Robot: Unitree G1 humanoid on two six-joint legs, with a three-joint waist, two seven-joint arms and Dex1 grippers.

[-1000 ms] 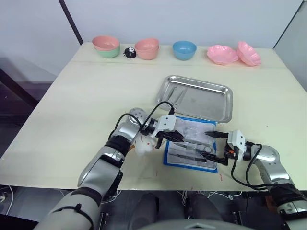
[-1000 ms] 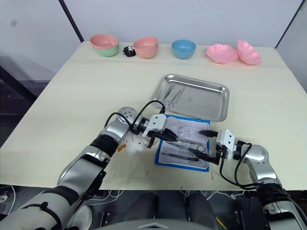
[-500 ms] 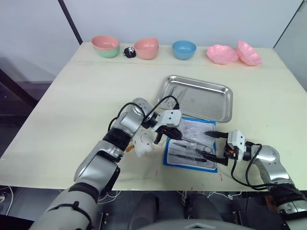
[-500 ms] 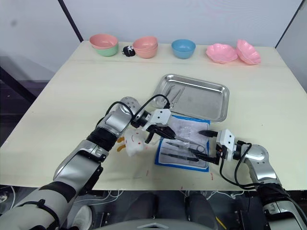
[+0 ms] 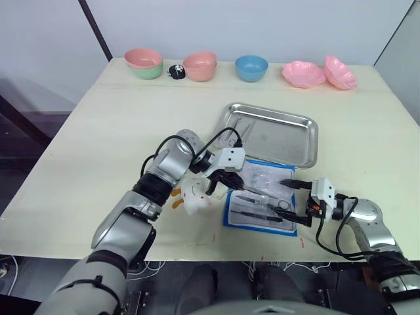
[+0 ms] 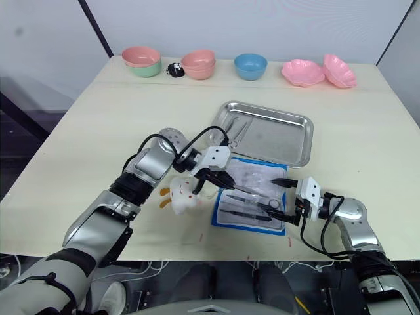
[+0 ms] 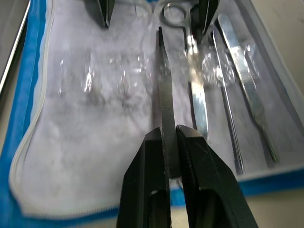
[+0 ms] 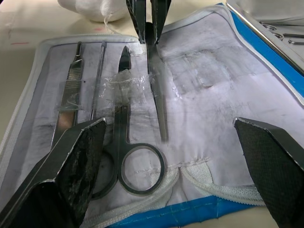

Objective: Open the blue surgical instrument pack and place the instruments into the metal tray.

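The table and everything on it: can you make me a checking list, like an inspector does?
Surface: pale wooden table, bare on the left side.
Job's things: blue surgical instrument pack lies open; scissors and slim tools sit in its pockets. Metal tray behind it already holds a few instruments.
Clutter: white lump with orange bits beside the pack; coloured bowls along the far edge.
Grippers: left pincer is shut on a slim flat tool above the pack; right pincer is open at the pack's end.
Cables: black wires loop at both wrists.
Surroundings: white wall behind.
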